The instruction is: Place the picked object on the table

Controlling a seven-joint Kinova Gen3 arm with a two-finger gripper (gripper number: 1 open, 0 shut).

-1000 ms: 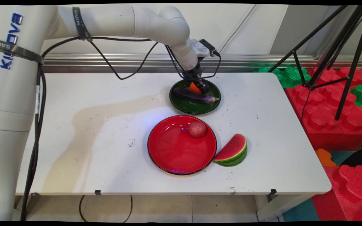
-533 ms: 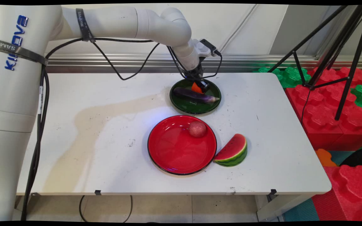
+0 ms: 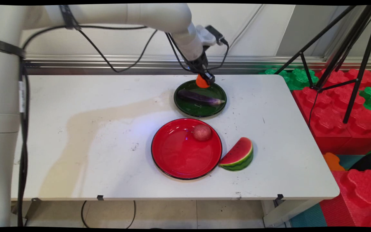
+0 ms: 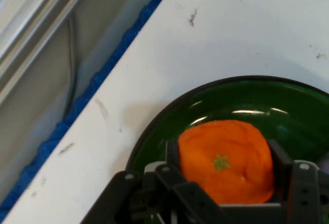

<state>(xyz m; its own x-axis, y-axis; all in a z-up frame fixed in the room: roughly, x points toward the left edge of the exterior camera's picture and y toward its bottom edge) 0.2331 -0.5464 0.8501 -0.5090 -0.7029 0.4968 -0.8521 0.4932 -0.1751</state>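
Note:
My gripper (image 3: 204, 79) is shut on an orange fruit (image 3: 201, 82) and holds it just above the far rim of the green plate (image 3: 188, 110). The hand view shows the orange fruit (image 4: 226, 160) clamped between the two fingers (image 4: 280, 157), with the green plate (image 4: 288, 106) below it. A purple eggplant (image 3: 200, 98) lies across the green plate, in front of the gripper. Nearer the camera stands a red plate (image 3: 175, 154) with a small red fruit (image 3: 202, 132) on its far right side.
A watermelon slice (image 3: 238, 155) lies on the table against the red plate's right rim. A black tripod (image 3: 343, 48) and red and green foam blocks (image 3: 337, 106) stand past the table's right edge. The table's far edge (image 4: 118, 64) runs close behind the green plate.
The gripper has risen from the green plate, lifting the orange fruit clear of the eggplant and towards the plate's far rim. The eggplant, red plate and watermelon have stayed put.

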